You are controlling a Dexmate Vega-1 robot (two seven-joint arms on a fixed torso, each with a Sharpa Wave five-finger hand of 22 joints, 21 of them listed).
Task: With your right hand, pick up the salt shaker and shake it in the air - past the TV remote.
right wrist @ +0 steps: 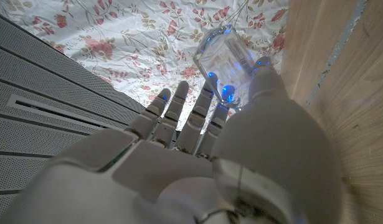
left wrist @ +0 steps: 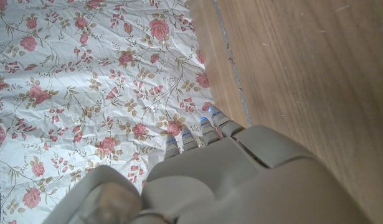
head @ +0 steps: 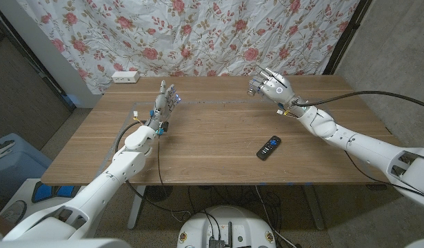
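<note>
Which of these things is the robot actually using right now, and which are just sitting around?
Part of the job:
- salt shaker, held up in the fingers of the right hand
- TV remote, lying on the table

Just lying about:
- left hand, holding nothing
- white power strip at the far edge
- floral cloth behind

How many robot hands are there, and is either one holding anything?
2. The left robot hand stands over the table's left side, fingers pointing to the far edge, holding nothing. The right robot hand is raised at the far right, past the TV remote, gripping the clear salt shaker.
</note>
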